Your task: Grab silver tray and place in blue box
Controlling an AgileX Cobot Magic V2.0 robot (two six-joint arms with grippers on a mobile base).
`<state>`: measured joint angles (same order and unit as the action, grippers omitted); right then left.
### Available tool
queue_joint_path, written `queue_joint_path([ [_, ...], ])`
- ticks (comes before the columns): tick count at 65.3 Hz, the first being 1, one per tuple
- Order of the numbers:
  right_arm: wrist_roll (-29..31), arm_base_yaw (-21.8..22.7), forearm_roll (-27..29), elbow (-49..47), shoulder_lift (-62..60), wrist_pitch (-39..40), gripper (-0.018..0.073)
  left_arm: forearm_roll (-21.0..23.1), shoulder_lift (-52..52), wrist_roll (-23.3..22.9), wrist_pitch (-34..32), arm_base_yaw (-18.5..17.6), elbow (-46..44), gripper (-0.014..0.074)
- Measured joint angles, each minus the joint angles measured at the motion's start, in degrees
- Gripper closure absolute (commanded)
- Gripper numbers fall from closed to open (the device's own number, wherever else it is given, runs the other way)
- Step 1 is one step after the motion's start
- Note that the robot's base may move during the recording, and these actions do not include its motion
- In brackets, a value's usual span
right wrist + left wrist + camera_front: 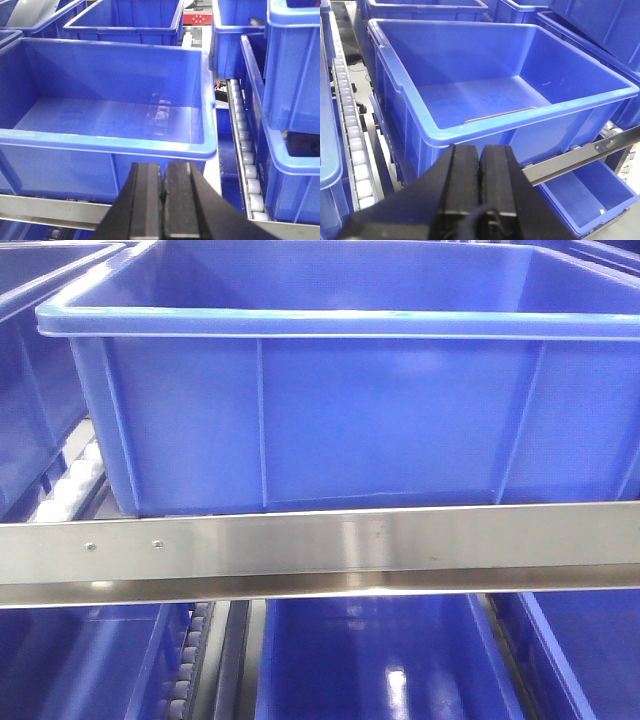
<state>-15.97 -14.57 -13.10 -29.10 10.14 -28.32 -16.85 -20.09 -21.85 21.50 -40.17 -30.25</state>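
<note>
The blue box [350,420] stands on a rack shelf in front of me, seen side-on in the front view. In the left wrist view the blue box [470,55] is open-topped. A thin silver edge [500,114] lies on its floor by the near wall. It looks like the rim of the silver tray, and the rest of the tray is hidden. In the right wrist view the blue box [100,150] has a glossy floor with pale reflections. My left gripper [480,150] and right gripper [163,167] are both shut and empty, just outside the near rim.
A steel rail [320,545] runs along the shelf front. Roller tracks [350,125] [245,150] flank the box. More blue crates stand behind [125,20], to the right [295,75] and on the shelf below [380,670].
</note>
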Motion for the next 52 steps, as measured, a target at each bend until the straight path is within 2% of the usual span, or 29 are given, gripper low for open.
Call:
queue_joint_path([
  [12,0.1,0.0,0.0,0.0,0.0,0.0,0.0507,0.2,0.1,0.2,0.1,0.1,0.0,0.0701],
  [14,0.1,0.0,0.0,0.0,0.0,0.0,0.0507,1.4,0.3,1.3,0.2,0.6,0.0,0.0701],
  [19,0.1,0.0,0.0,0.0,0.0,0.1,0.0507,6.5,0.9,7.9,0.2,3.1,0.5,0.07],
  [25,0.1,0.0,0.0,0.0,0.0,0.1,0.0507,10.4,2.4,12.3,-1.0,8.8,2.9,0.0701],
  [38,0.1,0.0,0.0,0.0,0.0,0.1,0.0507,13.7,10.8,14.1,-6.9,22.9,13.5,0.07],
  [44,0.2,0.0,0.0,0.0,0.0,0.1,0.0507,15.6,15.7,15.0,-7.9,28.1,18.4,0.0701],
  [52,0.2,0.0,0.0,0.0,0.0,0.1,0.0507,17.2,20.3,15.5,-10.1,33.1,25.5,0.0701],
])
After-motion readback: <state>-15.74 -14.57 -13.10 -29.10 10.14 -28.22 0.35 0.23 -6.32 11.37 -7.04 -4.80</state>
